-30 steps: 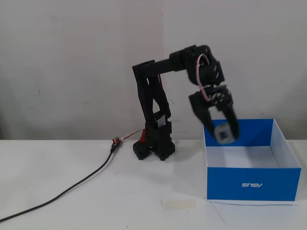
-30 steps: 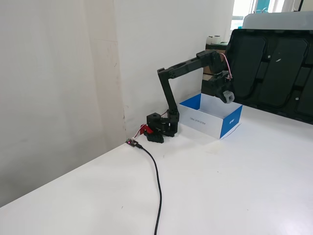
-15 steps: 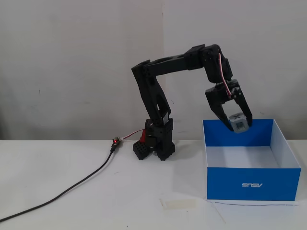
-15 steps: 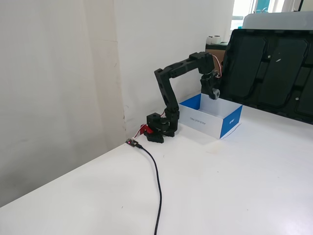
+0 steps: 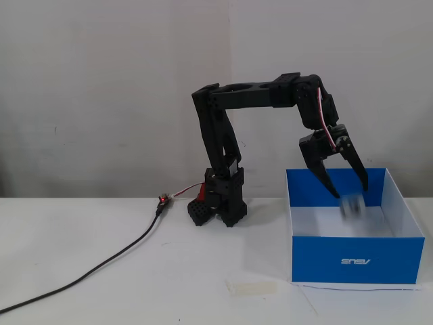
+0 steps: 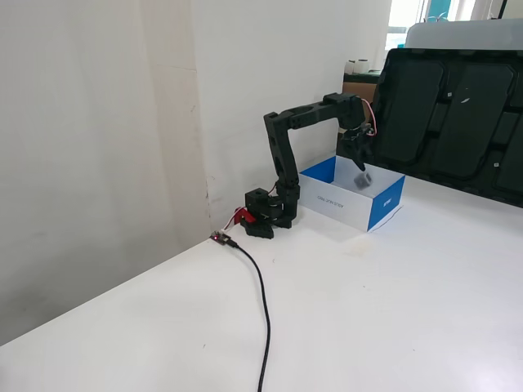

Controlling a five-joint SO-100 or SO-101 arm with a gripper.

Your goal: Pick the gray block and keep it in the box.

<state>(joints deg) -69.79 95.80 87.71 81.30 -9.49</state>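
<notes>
1. Nearest in a fixed view, a black cable (image 5: 101, 264) runs across the white table (image 5: 135, 291) from the lower left up to a small connector beside the arm's base; a pale strip of tape (image 5: 252, 288) lies flat on the table just in front of the box's left corner.
2. The box (image 5: 358, 261) stands at the right of that view, blue outside with a white logo on its front wall and white inside except for a blue back wall. In the other fixed view the box (image 6: 384, 206) sits just beyond the base, near the wall.
3. The gray block (image 5: 352, 206) shows as a blurred gray patch inside the box's outline, just below the fingertips and clear of them; whether it touches the floor of the box cannot be told. In the other fixed view the gray block (image 6: 364, 180) is a small dark smudge under the fingers, above the box's open top.
4. The gripper (image 5: 352, 191) hangs over the box with its two black fingers spread apart, pointing down, holding nothing. In the other fixed view the gripper (image 6: 358, 166) is too small to judge its spread.
5. Behind, the arm's base (image 5: 220, 203) stands on the table left of the box, the black arm arching up and over to the right.
6. Farthest is the plain pale wall (image 5: 101, 88).
</notes>
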